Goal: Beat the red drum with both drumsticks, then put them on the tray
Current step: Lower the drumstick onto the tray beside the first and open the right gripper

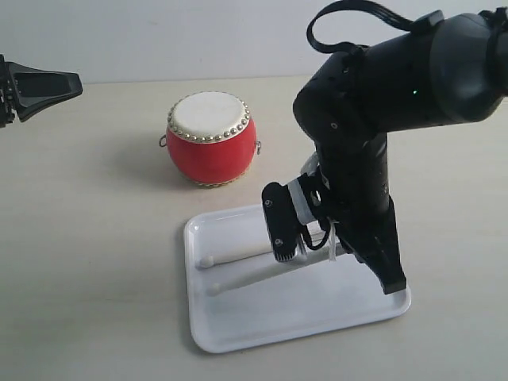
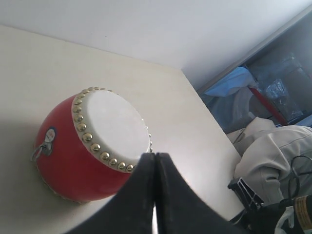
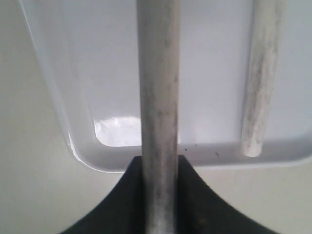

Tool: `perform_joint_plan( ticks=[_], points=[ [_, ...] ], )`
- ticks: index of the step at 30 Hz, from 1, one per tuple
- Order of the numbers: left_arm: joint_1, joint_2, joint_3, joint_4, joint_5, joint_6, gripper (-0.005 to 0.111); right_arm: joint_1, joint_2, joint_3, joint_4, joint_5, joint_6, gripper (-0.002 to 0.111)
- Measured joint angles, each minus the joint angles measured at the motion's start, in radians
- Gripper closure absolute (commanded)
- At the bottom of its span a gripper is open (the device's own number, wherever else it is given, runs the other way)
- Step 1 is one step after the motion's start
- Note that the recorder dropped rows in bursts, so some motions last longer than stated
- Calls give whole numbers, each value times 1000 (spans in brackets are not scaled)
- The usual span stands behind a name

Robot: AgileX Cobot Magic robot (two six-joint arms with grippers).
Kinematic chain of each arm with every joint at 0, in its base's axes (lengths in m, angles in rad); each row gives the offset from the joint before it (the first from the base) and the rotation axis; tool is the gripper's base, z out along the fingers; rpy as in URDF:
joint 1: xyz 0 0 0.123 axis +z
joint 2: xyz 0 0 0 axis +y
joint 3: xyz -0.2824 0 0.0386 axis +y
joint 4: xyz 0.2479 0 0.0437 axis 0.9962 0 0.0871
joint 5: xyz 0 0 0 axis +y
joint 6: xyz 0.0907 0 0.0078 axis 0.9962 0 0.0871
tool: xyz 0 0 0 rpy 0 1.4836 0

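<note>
Right gripper [image 3: 158, 170] is clamped on 1 stick [image 3: 157, 97], angled down over the tray [image 1: 238, 333], just near of the 2nd stick [image 1: 238, 256] lying there. Lower it flat alongside, then release. Drum [image 1: 210, 139] sits beyond the tray; left gripper [image 1: 48, 83] is closed, empty, far left.

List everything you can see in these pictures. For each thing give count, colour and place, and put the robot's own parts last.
red drum: one, glossy red with a cream head and brass studs, standing on the table behind the tray
tray: one, white, on the table in front of the drum
lying drumstick: one, pale wood, flat in the tray
held drumstick: one, pale wood, over the tray beside the other
table: one, beige, under everything
left hand: one, black, shut and empty, off to the left of the drum
right hand: one, black, shut on the held drumstick at the tray
</note>
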Motion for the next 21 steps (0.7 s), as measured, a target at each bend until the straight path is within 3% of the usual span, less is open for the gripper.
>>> perform_joint_plan(
  ticks=[14, 21],
  points=[
    [0, 0, 0, 2, 0, 0, 106, 0, 126, -14, -16, -16, 7, 108],
    [0, 0, 0, 2, 0, 0, 106, 0, 126, -19, 19, -27, 12, 93]
  ],
)
